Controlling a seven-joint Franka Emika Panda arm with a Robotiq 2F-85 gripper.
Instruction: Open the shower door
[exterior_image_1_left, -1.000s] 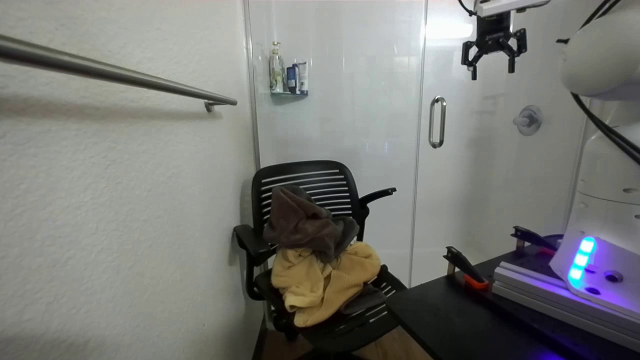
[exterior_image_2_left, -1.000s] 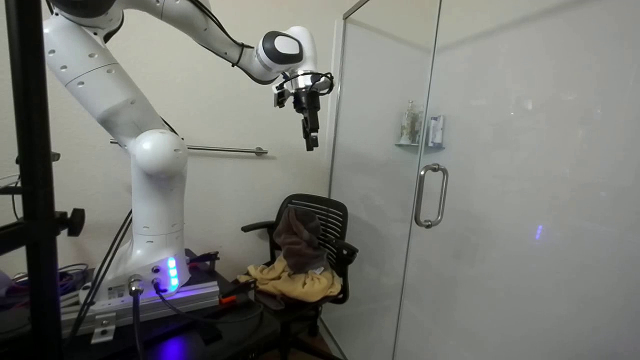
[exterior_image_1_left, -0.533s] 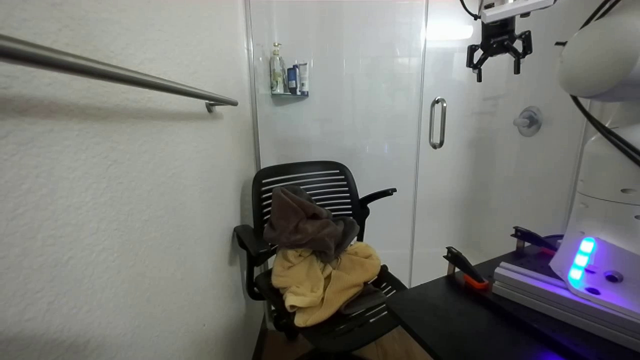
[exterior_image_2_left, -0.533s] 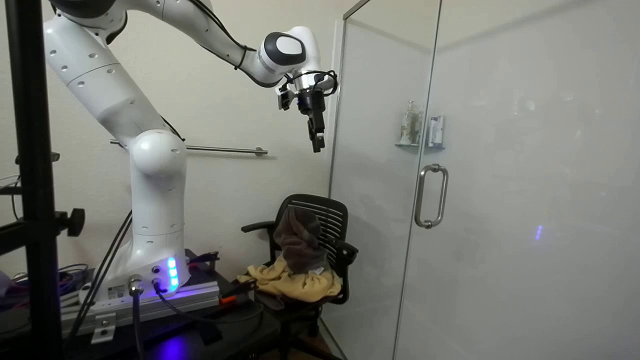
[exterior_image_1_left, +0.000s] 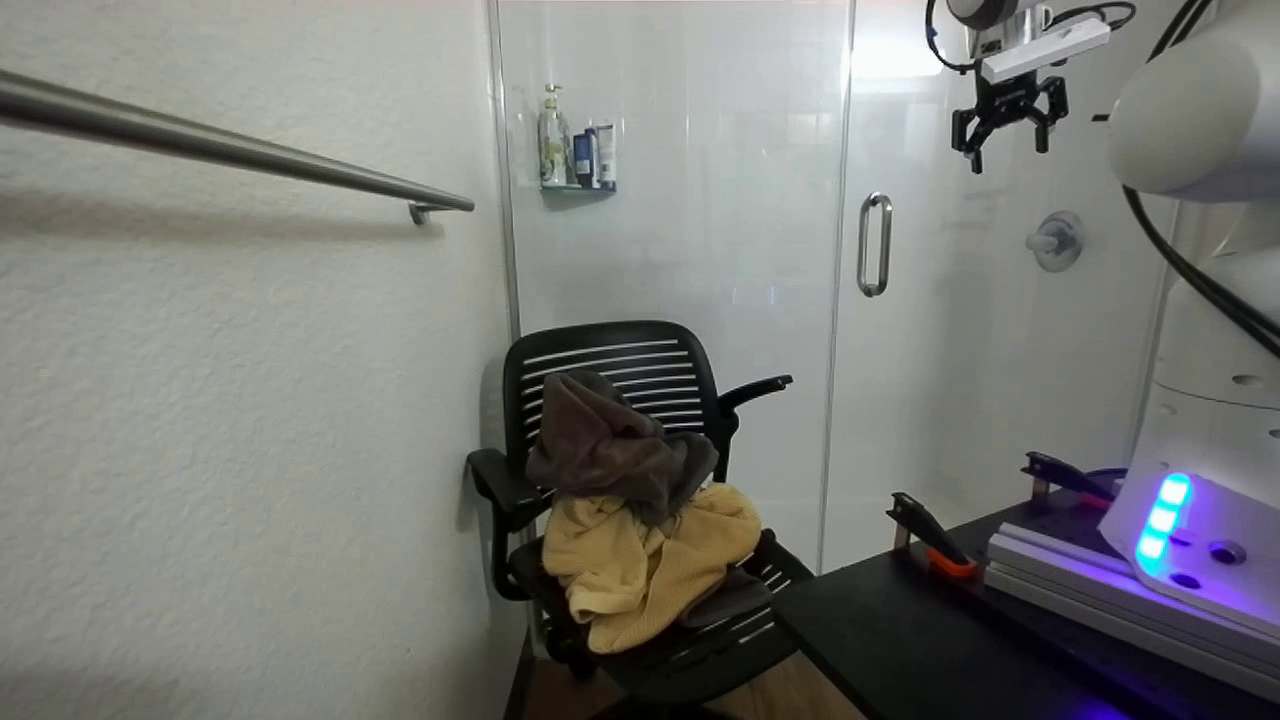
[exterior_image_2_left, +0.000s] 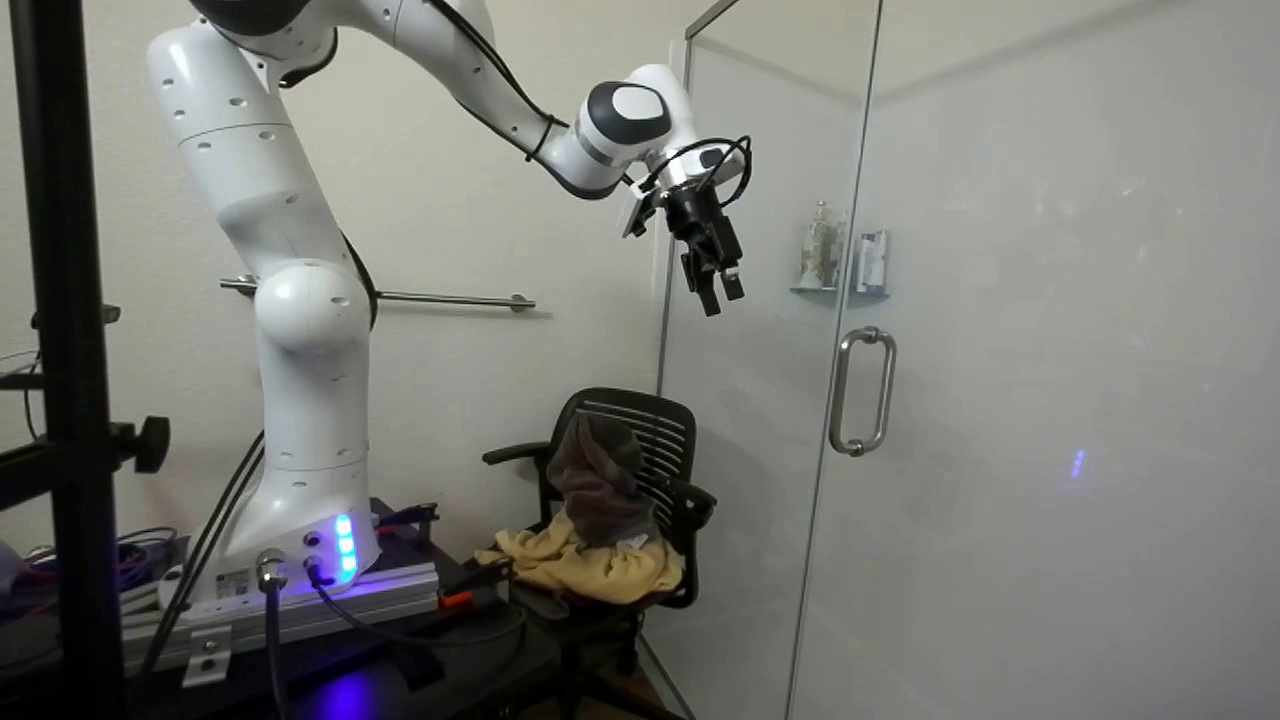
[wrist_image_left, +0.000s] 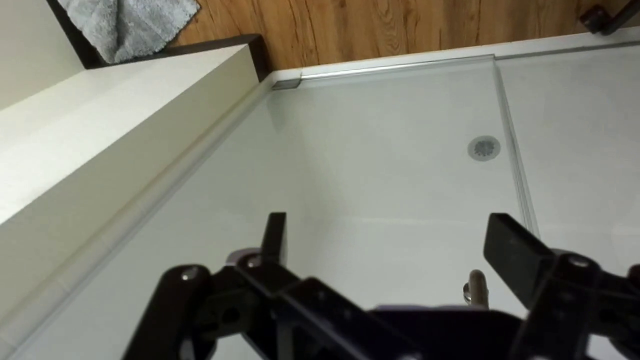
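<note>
The shower door (exterior_image_2_left: 1040, 300) is a tall clear glass panel, standing shut in line with the fixed glass beside it; it also shows in an exterior view (exterior_image_1_left: 940, 380) and in the wrist view (wrist_image_left: 400, 150). Its vertical chrome loop handle (exterior_image_2_left: 887, 392) is near the seam, and shows in an exterior view (exterior_image_1_left: 886, 245). In the wrist view the handle's lower end (wrist_image_left: 479, 287) shows between the fingers, nearer the right one; its upper part is hidden by the gripper. My gripper (exterior_image_2_left: 722, 300) is open, empty and tilted, above the handle's height and apart from it (exterior_image_1_left: 1010, 158) (wrist_image_left: 387, 220).
A black chair (exterior_image_2_left: 690, 420) with a brown cloth (exterior_image_1_left: 610, 440) and a yellow cloth (exterior_image_1_left: 650, 560) stands before the fixed glass. A metal bar (exterior_image_2_left: 450, 299) is on the wall. The arm's black table (exterior_image_1_left: 900, 630) carries clamps. A grey towel (wrist_image_left: 135, 25) lies on the wood floor.
My gripper has moved toward the shower glass and the handle's side, and has tilted with its fingers swung toward the glass. It stays open. The door and handle have not moved.
</note>
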